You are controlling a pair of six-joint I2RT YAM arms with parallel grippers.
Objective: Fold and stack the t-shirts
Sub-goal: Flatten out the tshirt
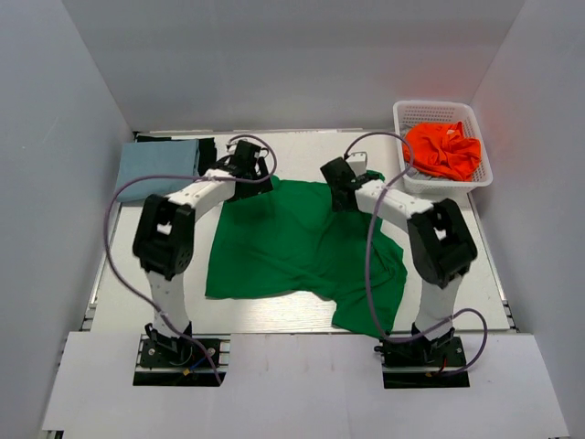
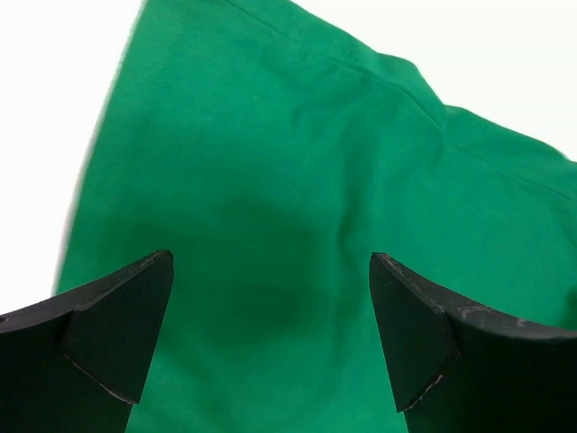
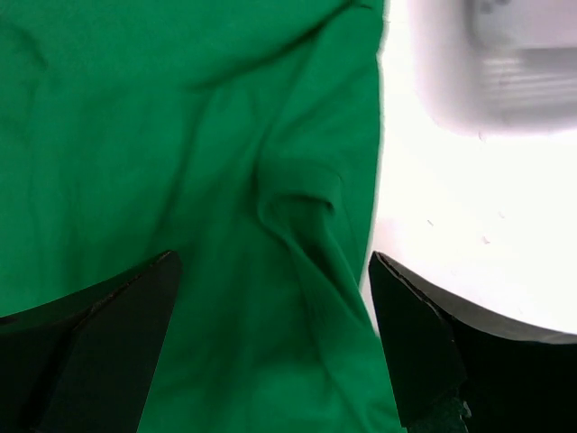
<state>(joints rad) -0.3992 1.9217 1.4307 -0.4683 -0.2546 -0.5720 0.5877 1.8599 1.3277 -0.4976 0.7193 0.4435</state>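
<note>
A bright green t-shirt (image 1: 292, 242) lies spread and partly rumpled on the table's middle. My left gripper (image 1: 249, 174) is open over its far left corner, and the green cloth (image 2: 270, 225) fills the view between the fingers. My right gripper (image 1: 340, 187) is open over the shirt's far right edge, above a raised fold (image 3: 302, 194). A folded pale blue shirt (image 1: 157, 163) lies at the far left with black cloth (image 1: 207, 149) beside it. An orange shirt (image 1: 442, 149) sits crumpled in the basket.
A white mesh basket (image 1: 416, 112) stands at the far right corner. White walls enclose the table on three sides. The table's bare white top (image 3: 469, 207) shows right of the green shirt's edge. Cables loop from both arms.
</note>
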